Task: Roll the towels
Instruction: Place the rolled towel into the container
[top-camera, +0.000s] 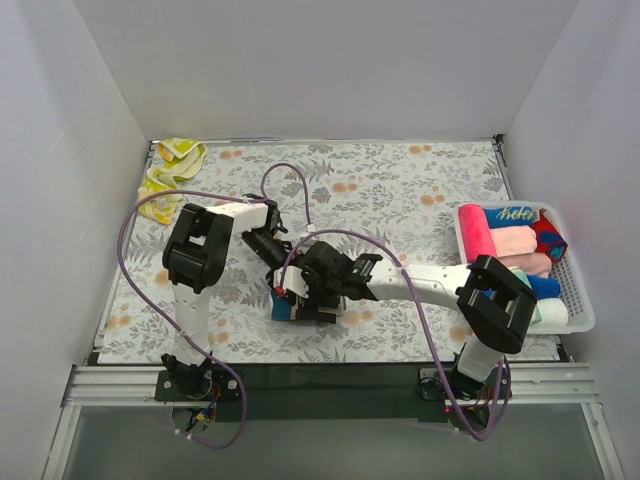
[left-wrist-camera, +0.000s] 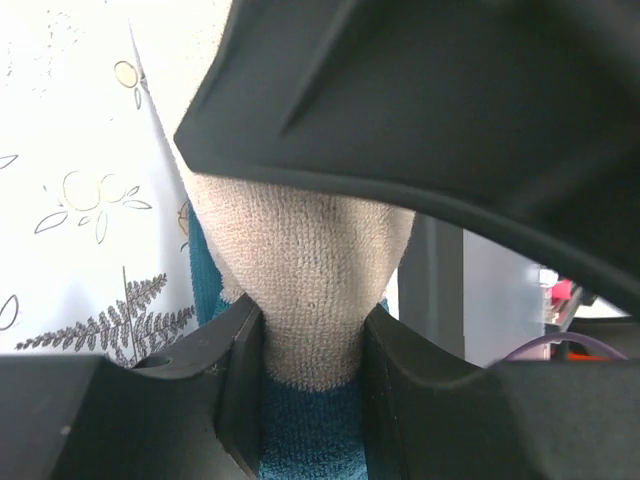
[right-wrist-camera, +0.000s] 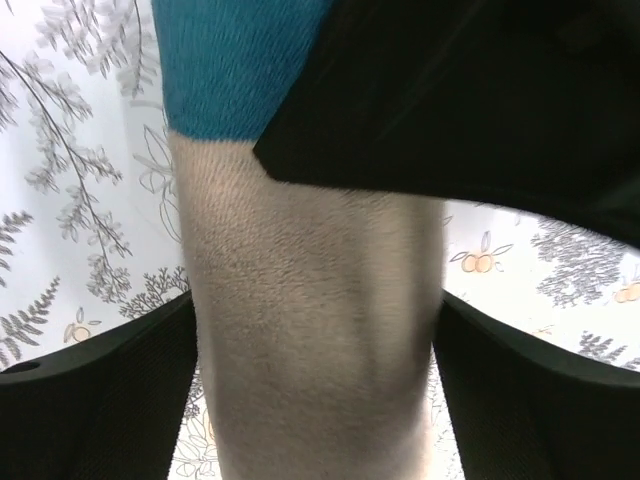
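The towel (right-wrist-camera: 310, 330) runs lengthwise between the fingers of the right end effector (right-wrist-camera: 315, 400), beige stretch near the camera, blue end far; from above, both arms hide its axis. It is terry cloth, beige and teal-blue, lying mid-surface (top-camera: 400, 190). The left end effector (left-wrist-camera: 312, 345) pinches a beige fold tight. The right one's jaws flank the towel widely; whether they grip, I cannot tell. A yellow towel (top-camera: 172, 170) lies crumpled far left; rolled towels (top-camera: 505, 240) fill the basket (top-camera: 583, 300) at right
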